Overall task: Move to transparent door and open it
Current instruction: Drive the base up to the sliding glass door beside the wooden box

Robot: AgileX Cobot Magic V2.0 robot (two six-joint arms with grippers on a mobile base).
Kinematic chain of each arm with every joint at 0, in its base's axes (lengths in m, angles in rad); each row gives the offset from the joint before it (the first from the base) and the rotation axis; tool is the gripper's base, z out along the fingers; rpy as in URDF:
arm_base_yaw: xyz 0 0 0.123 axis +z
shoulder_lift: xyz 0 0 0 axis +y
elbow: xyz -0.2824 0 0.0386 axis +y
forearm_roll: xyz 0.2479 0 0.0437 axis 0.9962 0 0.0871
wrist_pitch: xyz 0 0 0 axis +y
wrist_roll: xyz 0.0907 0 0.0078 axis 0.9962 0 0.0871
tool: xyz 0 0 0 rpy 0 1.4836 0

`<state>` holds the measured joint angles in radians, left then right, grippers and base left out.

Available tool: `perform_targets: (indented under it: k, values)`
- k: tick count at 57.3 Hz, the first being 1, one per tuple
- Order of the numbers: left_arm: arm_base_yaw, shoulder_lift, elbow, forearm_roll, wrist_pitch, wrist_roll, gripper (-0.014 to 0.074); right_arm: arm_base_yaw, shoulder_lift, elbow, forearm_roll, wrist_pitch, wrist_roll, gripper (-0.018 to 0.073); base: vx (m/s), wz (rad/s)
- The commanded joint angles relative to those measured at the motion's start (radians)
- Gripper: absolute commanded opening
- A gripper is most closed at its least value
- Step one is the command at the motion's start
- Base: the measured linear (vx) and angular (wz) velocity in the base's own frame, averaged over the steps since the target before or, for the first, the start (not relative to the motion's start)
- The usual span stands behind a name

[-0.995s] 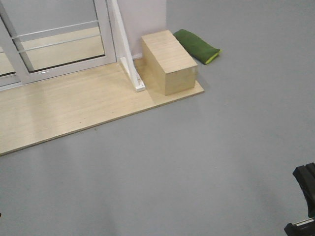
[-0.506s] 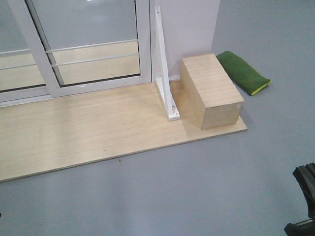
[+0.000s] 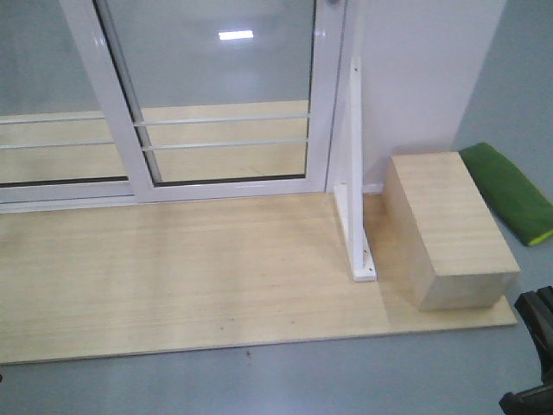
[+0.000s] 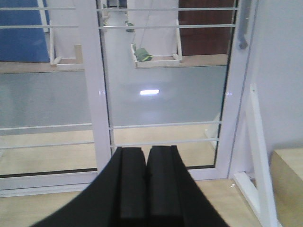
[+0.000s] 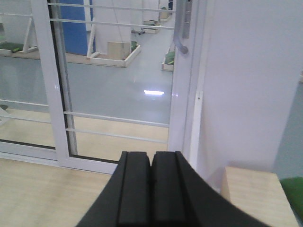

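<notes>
Nearest the wrist cameras, the black left pincer [image 4: 145, 184] and the black right pincer [image 5: 151, 189] are both clenched, pads together with nothing between them. In the front view only a dark corner of the rig shows at the lower right.

Beyond a strip of grey floor [image 3: 259, 380] lies the pale wooden platform board [image 3: 173, 277]. At its right edge sit a light wooden box [image 3: 449, 233] and, just left of it, the white slanted support post [image 3: 356, 173].

Along the board's far edge, toward the right end, stands the transparent door, a clear-glass sliding panel in a glossy white frame [image 3: 225, 104] with thin white bars. It looks rigid and probably heavy. The glass is fragile and the gloss frame is likely slippery, so neither makes a good hold.

The place to take it is the grey curved pull handle [image 5: 182, 33] on the right upright, hooked and drawn sideways along the track.

Both wrist views show that handle, high on the upright. The front view cuts it off at its top edge, but it best shows the board, the box and the ground between robot and door.
</notes>
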<state>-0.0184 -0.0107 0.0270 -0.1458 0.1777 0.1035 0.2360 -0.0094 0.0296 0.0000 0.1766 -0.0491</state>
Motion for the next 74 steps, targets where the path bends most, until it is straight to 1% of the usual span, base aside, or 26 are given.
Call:
perform_targets:
  k: [1, 20, 32, 54, 74]
  values:
    - [-0.003, -0.013, 0.025, -0.003, -0.079, -0.002, 0.0, -0.005, -0.015, 0.014, -0.006, -0.081, -0.003, -0.0001, 0.51, 0.49]
    - [-0.003, -0.013, 0.025, -0.003, -0.079, -0.002, 0.0, -0.003, -0.015, 0.014, -0.006, -0.084, -0.003, -0.0001, 0.5, 0.53]
    - [-0.003, -0.013, 0.025, -0.003, -0.079, -0.002, 0.0, -0.003, -0.015, 0.014, -0.006, -0.084, -0.003, -0.0001, 0.47, 0.23]
    - [-0.003, -0.013, 0.025, -0.003, -0.079, -0.002, 0.0, -0.003, -0.015, 0.014, -0.006, -0.084, -0.003, -0.0001, 0.38, -0.2]
    - [-0.003, -0.013, 0.025, -0.003, -0.079, -0.002, 0.0, -0.003, -0.015, 0.014, -0.006, -0.084, -0.003, -0.0001, 0.23, -0.24]
